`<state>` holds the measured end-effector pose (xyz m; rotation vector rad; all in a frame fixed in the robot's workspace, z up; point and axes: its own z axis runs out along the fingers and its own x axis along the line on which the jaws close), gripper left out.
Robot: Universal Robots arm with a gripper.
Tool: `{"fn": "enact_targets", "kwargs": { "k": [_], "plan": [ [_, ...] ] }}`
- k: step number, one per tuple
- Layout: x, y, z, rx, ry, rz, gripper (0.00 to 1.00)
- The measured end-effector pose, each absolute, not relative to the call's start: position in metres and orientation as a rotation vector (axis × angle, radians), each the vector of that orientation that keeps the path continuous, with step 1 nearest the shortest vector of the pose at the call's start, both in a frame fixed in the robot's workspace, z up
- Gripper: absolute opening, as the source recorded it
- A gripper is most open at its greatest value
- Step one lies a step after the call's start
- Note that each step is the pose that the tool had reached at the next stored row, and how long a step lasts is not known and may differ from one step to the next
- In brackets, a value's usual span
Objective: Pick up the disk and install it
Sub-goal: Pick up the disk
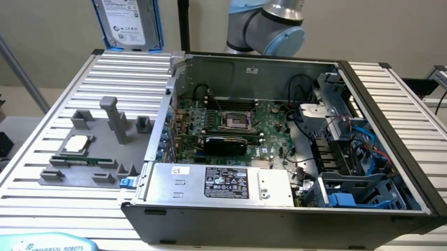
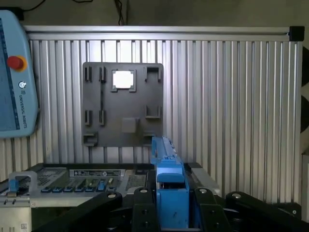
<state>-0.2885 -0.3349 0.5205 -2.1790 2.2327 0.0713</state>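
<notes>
1. Closest to the wrist camera, the gripper has its black fingers pressed against both flanks of the disk, pinching its blue carrier edge-on.
2. Beyond the fingers, the carrier's narrow blue edge runs away from the camera, with the ribbed aluminium table behind it.
3. Farther off on that table lies a gray fixture plate with the square silver CPU chip seated in one of its pockets.
4. Past the plate, a teach pendant rests at the table's edge.
5. In the exterior view, the open computer case stands nearest, with the power supply along its front wall and the motherboard deeper inside.
6. On the exterior view's left of the case sits the fixture plate.
7. Farthest back, the disk hangs upright in the air with its label facing the camera, outside the case, on the exterior view's left of the robot arm.
</notes>
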Motion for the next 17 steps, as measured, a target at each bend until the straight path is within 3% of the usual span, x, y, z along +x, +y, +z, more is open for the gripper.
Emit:
{"fn": "enact_targets", "kwargs": {
  "k": [17],
  "plan": [
    [-0.212,-0.343,0.524,-2.172,2.225,0.087,0.33]
  ]
}}
